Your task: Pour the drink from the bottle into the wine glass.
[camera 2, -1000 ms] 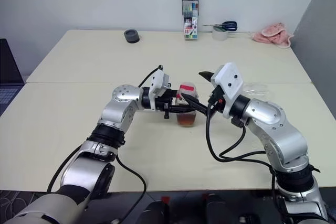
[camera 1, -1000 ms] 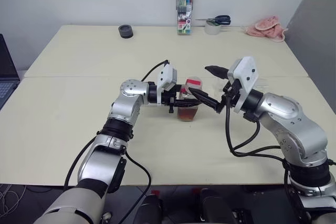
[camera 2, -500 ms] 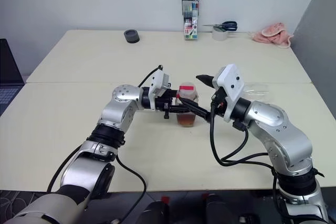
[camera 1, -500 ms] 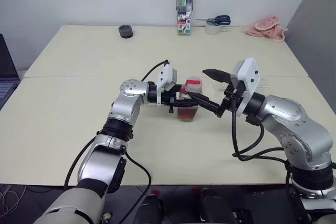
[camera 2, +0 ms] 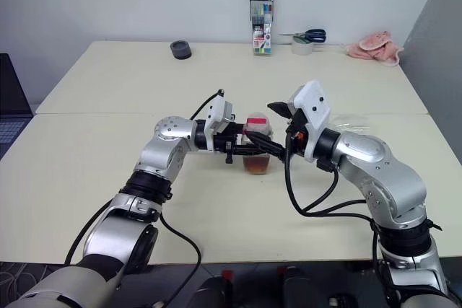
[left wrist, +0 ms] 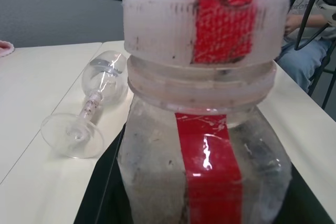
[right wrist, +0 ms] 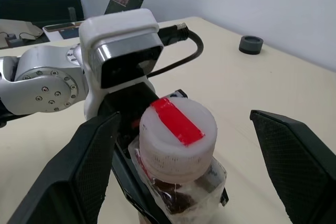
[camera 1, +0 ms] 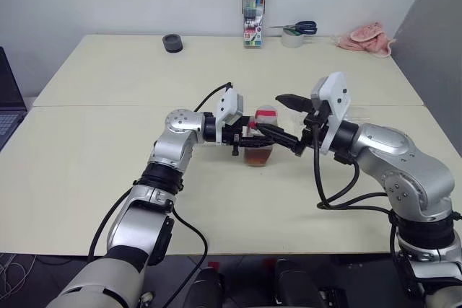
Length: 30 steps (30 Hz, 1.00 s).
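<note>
two grippers on one bottle (camera 1: 260, 142), cap (right wrist: 177, 125) not off yet.
left gripper (camera 1: 249, 135) clamps the body; right gripper (right wrist: 194, 182) spread wide astride the cap: centre it, close squarely, twist.

A black roll (camera 1: 172, 42), a pen case (camera 1: 253, 14), scissors (camera 1: 297, 28) on a tape roll (camera 1: 291, 40) and a pink cloth (camera 1: 367, 38) are seen along the table's (camera 1: 101, 178) far edge. A laptop (camera 1: 9, 99) is seen at the left.

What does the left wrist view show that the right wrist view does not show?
The left wrist view alone shows the wine glass lying on its side on the table, and a seated person's hand. The right wrist view alone shows the open right claw, the left claw's camera housing and a dark ring. Both show the bottle and its cap with a red strip.
</note>
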Tool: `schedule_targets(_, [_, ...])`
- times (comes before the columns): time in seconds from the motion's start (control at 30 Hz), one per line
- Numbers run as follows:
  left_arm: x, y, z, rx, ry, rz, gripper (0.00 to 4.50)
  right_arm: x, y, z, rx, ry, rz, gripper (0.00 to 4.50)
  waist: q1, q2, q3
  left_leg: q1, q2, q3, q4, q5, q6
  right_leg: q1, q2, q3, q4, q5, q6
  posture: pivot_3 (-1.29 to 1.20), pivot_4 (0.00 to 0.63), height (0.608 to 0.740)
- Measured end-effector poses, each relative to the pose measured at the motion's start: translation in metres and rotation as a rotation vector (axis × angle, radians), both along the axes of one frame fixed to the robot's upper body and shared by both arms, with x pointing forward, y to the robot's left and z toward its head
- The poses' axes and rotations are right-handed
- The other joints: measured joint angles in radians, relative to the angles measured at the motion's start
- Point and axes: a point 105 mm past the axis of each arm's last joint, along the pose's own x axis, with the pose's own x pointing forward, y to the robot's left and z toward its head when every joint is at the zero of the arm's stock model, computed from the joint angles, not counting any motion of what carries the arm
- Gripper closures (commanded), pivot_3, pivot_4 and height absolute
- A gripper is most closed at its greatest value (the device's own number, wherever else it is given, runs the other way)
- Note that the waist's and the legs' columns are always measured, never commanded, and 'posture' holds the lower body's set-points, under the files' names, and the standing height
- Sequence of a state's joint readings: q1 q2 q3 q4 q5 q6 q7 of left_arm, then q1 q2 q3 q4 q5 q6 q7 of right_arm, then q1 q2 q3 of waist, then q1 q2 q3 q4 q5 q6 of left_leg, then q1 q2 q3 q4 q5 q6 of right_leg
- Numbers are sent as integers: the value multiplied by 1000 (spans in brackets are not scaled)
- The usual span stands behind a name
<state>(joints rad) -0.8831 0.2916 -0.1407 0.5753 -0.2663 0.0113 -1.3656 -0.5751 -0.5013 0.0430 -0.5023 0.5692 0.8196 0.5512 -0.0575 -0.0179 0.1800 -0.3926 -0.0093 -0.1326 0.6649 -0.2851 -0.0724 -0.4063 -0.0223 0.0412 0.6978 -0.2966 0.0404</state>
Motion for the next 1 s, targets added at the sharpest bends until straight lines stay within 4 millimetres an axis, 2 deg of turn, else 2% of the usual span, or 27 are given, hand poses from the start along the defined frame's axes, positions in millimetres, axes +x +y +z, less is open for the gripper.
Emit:
schedule_targets(0.1, [0,0,0,0,-2,-1,2811,0,2,-2,-2,12,6,1479,0,0,0,0,0,0,0,0,0,0,0,0,0,0,0,0,150,740])
schedule_targets(0.2, [-1,0,0,0,-7,-4,2811,-1,4,-4,-12,23,11,2605,0,0,0,0,0,0,0,0,0,0,0,0,0,0,0,0,150,740])
schedule_targets(0.23, [-1,0,0,0,-6,-4,2811,-1,4,-4,-13,24,11,2692,0,0,0,0,0,0,0,0,0,0,0,0,0,0,0,0,150,740])
schedule_targets(0.47, [-1,0,0,-1,-13,-2,2812,0,5,-3,-40,-13,8,2692,0,0,0,0,0,0,0,0,0,0,0,0,0,0,0,0,150,740])
schedule_targets(0.63, [-2,1,-4,2,-4,1,2815,-4,4,9,-26,-134,18,2771,0,0,0,0,0,0,0,0,0,0,0,0,0,0,0,0,150,740])
schedule_targets(0.77, [-3,1,-6,0,4,6,2815,-10,-4,14,9,-181,10,2775,0,0,0,0,0,0,0,0,0,0,0,0,0,0,0,0,150,740])
schedule_targets(0.87, [-4,2,-8,-7,7,23,2816,-11,-22,10,62,-153,-58,2776,1,0,0,0,0,0,0,0,0,0,0,0,0,0,0,0,150,740])
schedule_targets(0.93, [-2,5,-7,-14,16,49,2816,-9,-44,-4,83,-104,-163,2776,3,0,0,0,0,0,0,-1,2,1,0,0,0,0,0,0,150,740])
schedule_targets(1.0, [2,14,-6,-21,24,100,2816,-6,-74,-27,81,-52,-315,2776,4,0,0,0,0,0,0,-1,2,1,0,0,0,0,0,0,150,740])
